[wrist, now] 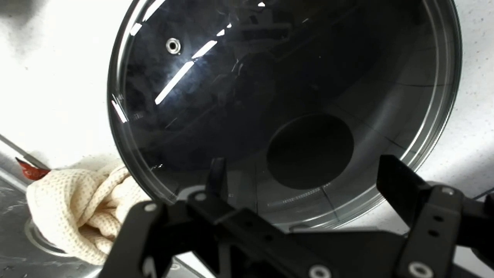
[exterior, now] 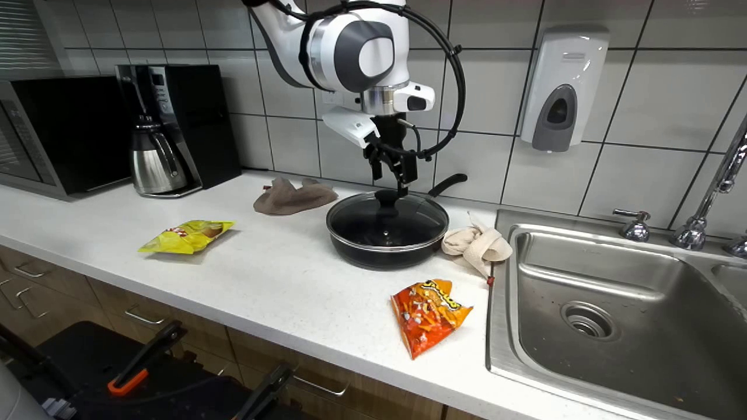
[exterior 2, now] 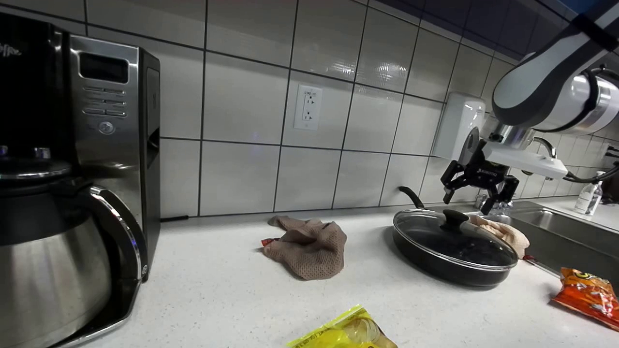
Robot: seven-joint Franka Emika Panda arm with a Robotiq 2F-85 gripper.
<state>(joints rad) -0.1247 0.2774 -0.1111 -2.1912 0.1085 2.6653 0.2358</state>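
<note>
Gripper (exterior 2: 466, 204), empty, above the pan (exterior: 382, 259)
We judge its fingers (wrist: 401, 185) stand spread, wide enough for the lid knob (wrist: 310, 152).

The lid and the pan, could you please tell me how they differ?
The lid is see-through; the pan is opaque black. The lid has a knob on top; the pan, a long side handle. The lid rests on the pan; the pan stands on the counter. Both are round.
</note>
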